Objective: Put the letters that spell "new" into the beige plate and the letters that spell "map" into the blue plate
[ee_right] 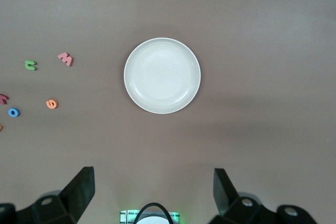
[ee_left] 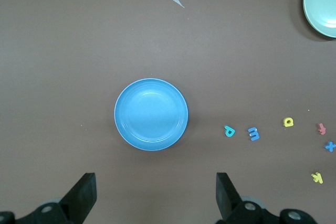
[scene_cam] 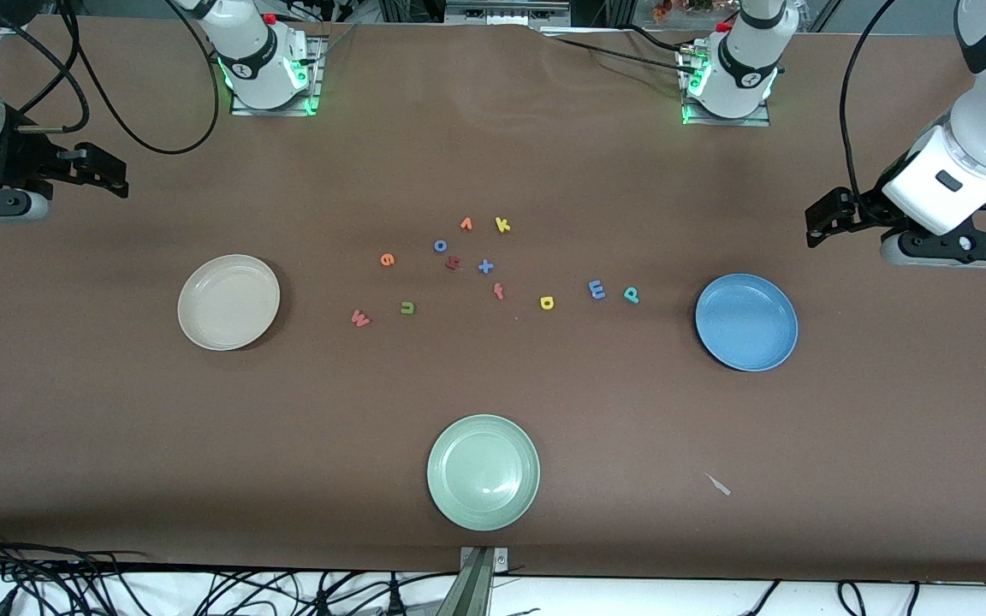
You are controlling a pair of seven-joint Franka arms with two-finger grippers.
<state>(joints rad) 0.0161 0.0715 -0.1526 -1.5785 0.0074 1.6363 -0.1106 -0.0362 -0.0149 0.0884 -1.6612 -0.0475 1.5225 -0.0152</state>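
The beige plate lies empty toward the right arm's end, the blue plate empty toward the left arm's end. Between them on the table lie the pinkish w, green n, orange e, yellow a, blue m and teal p. My left gripper hangs open over bare table beside the blue plate. My right gripper hangs open over bare table beside the beige plate. Neither holds anything.
A pale green plate sits nearest the front camera. Other letters lie among the task's ones: blue o, yellow k, red f, blue x, a dark red letter. A scrap of tape lies on the table.
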